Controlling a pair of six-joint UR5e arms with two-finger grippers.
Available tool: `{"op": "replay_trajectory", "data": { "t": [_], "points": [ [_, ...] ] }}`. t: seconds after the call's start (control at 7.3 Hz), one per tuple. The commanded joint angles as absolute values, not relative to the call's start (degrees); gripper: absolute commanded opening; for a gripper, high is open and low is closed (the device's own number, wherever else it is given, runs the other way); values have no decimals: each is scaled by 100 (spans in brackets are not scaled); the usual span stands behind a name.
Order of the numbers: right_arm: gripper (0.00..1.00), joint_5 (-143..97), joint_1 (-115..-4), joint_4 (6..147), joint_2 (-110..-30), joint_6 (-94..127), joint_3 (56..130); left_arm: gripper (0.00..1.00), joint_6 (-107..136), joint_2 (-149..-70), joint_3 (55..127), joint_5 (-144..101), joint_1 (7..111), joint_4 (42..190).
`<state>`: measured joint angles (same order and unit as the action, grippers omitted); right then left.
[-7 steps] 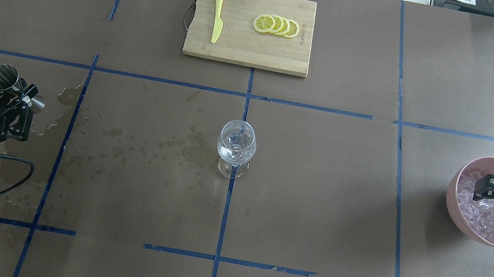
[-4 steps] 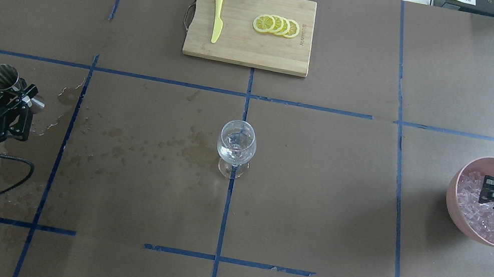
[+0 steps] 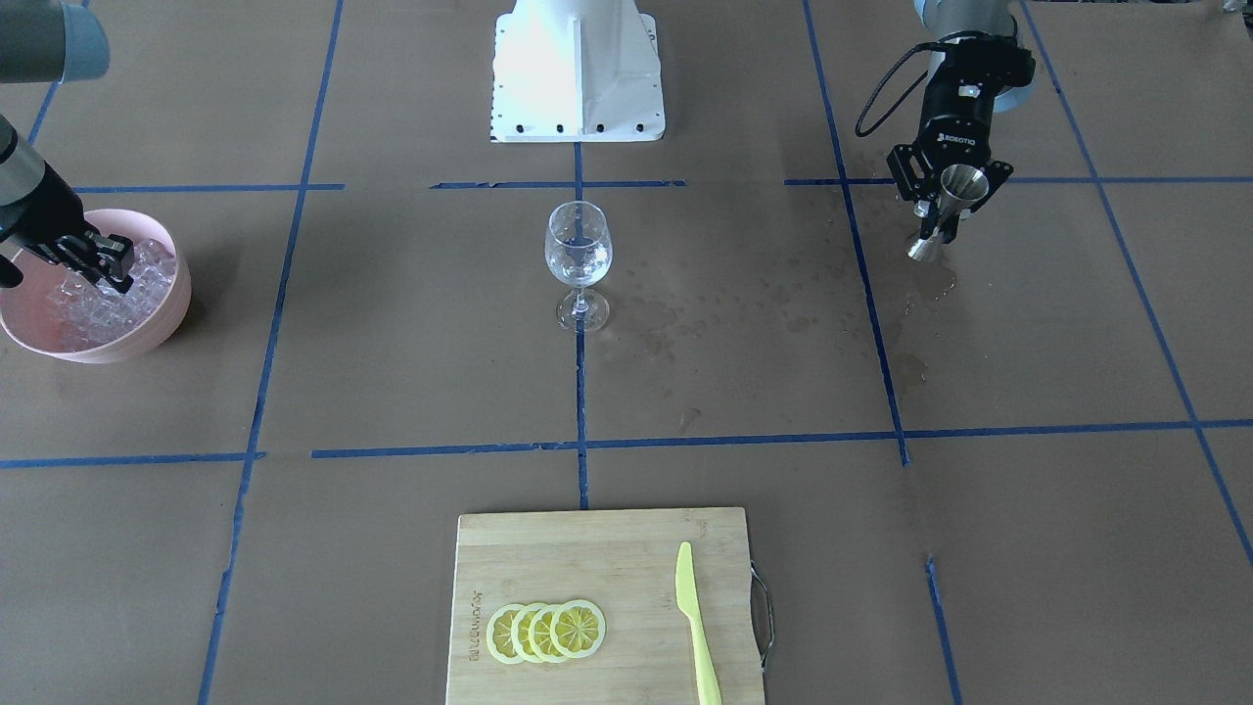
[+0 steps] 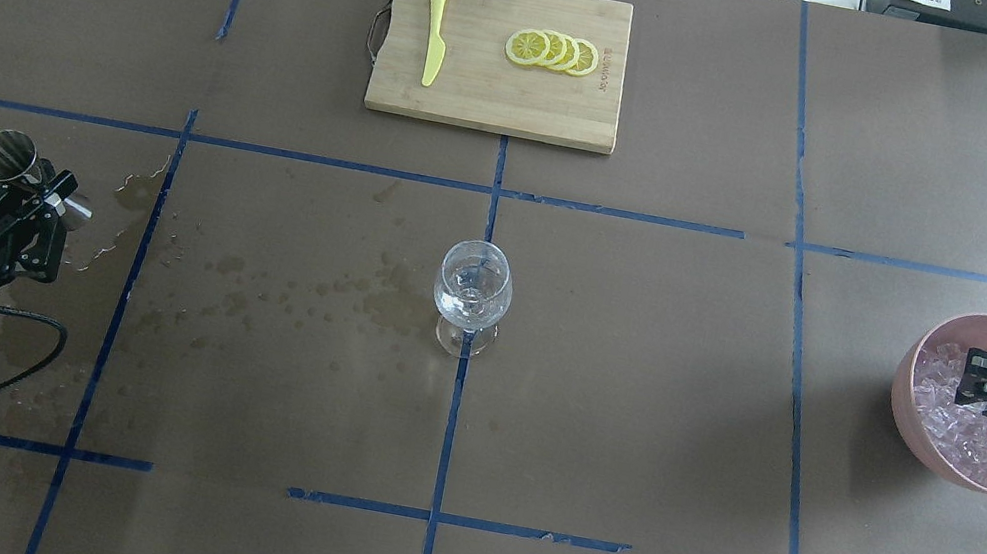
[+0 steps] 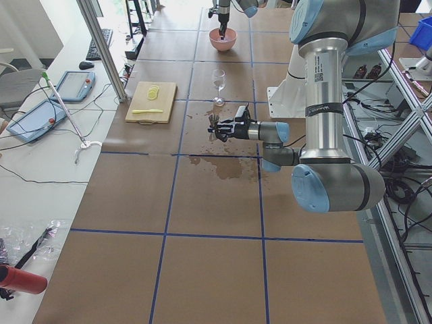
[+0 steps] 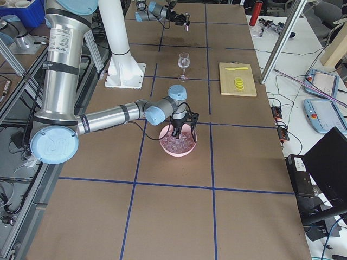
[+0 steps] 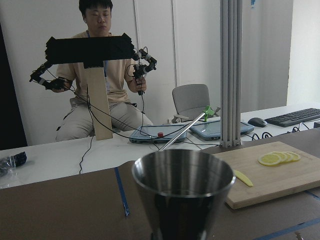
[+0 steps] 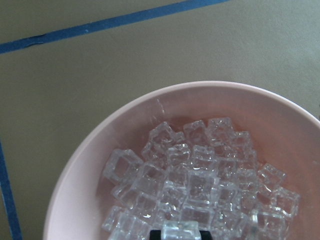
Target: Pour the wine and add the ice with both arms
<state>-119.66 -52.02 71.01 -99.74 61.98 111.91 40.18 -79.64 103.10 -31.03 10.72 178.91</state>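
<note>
My left gripper (image 4: 50,191) is shut on a steel jigger (image 4: 17,158) and holds it tilted above the table's left side; the jigger's cup shows at the lower middle of the left wrist view (image 7: 182,195). A wine glass (image 4: 472,289) stands at the centre with a little clear wine (image 4: 468,308) in it. My right gripper (image 4: 981,378) is down in a pink bowl (image 4: 901,395) of ice (image 4: 978,439) at the right. In the right wrist view one ice cube (image 8: 178,231) sits between the dark fingertips, above the heap (image 8: 200,180).
Dark wet spots (image 4: 248,285) spread over the brown paper between jigger and glass. A wooden cutting board (image 4: 492,99) with lemon slices (image 4: 552,51) and a yellow knife (image 4: 435,33) lies at the far middle. The white robot base (image 3: 578,69) is at the near middle.
My right gripper's fingers have closed on an ice cube inside the bowl, down among the ice. My left gripper with the jigger has barely moved.
</note>
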Motion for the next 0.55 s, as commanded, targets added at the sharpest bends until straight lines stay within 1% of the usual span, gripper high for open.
{"op": "replay_trajectory", "data": {
  "t": [0.0,0.41],
  "points": [
    [0,-11962,-5273,7119,-10011,6196,11504,0,4498,-8006,9926,-3164,1046,17877],
    [0,-11979,-5449,7119,-9993,6196,11689,0,5242,-8024,9730,-3190,1002,17877]
  ]
}}
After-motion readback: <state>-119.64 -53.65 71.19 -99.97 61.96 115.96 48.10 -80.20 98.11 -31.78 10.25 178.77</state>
